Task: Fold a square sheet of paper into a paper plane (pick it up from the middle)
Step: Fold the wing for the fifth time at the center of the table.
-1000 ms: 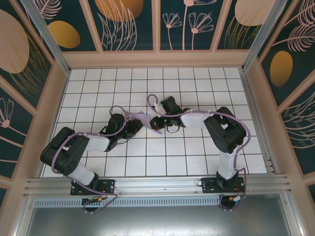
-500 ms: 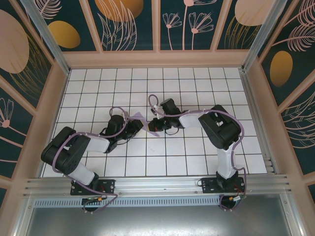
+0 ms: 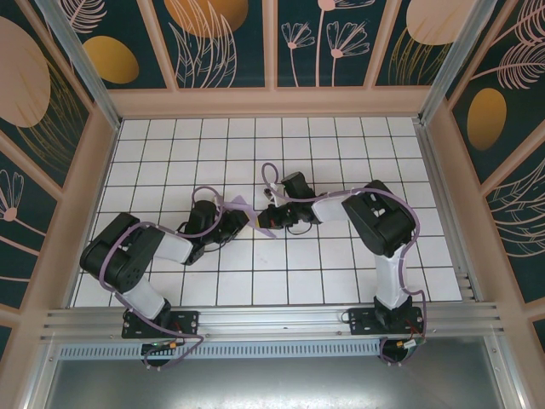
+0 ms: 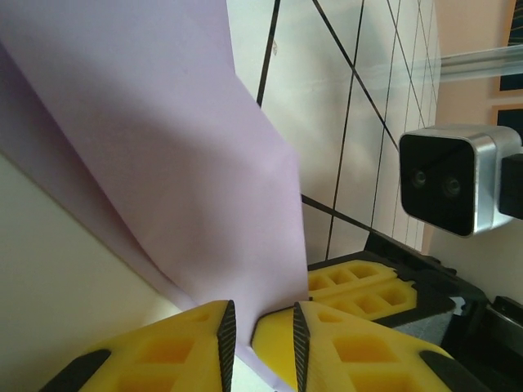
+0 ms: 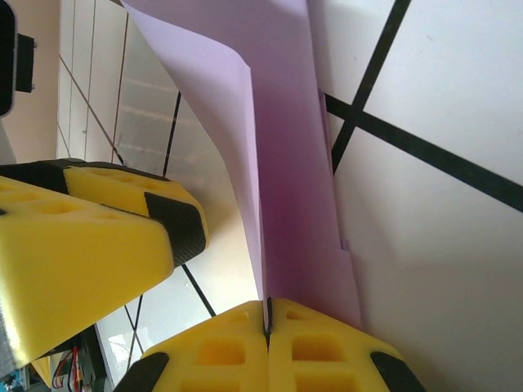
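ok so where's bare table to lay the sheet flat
Bare: the far tile rows of the table below the back wall, and the near middle tiles by the front rail. Crowded: mid-table, where left gripper and right gripper flank the sheet.

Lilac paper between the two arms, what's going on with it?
The two arms meet at the lilac paper over the tiled table, partway through folding. The right tool is clamped shut on a creased edge. The left tool has its jaws slightly apart with paper just beyond them. It is no plane yet.
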You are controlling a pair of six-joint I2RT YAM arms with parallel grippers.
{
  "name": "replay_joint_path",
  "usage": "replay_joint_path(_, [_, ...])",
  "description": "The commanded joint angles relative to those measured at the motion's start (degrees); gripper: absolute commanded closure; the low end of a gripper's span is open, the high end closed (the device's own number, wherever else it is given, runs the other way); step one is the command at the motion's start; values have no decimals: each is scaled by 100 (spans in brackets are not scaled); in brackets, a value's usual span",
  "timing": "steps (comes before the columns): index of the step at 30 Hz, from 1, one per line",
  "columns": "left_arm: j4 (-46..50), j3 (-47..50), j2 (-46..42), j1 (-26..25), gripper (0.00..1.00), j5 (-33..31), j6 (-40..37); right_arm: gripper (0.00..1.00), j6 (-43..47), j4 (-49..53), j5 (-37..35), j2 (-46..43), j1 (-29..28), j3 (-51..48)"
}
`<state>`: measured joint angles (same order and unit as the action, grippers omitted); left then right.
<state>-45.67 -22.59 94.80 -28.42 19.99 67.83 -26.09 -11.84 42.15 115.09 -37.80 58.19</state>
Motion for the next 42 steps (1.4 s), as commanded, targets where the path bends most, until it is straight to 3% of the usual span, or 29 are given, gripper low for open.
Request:
replay_joint_path(1, [-320,-148,122,-40,71,102,63,100,-24,12,95,200,18,-36])
replay_joint_path(19, [401,-506,625,-59,80,-55,142,99,273,584,61,248,32,226])
replay_joint_path(25, [825,-486,672,-61,81,-221,152,89,449,877,144,-11,134,368])
replay_joint_path(31, [1098,-577,785,-58,82,-260,162,70,720,1252,162,-277,242,425])
replay_joint_path(42, [1122,-646,864,-60,82,-206,157,63,1005,1452,28,-617,295,185])
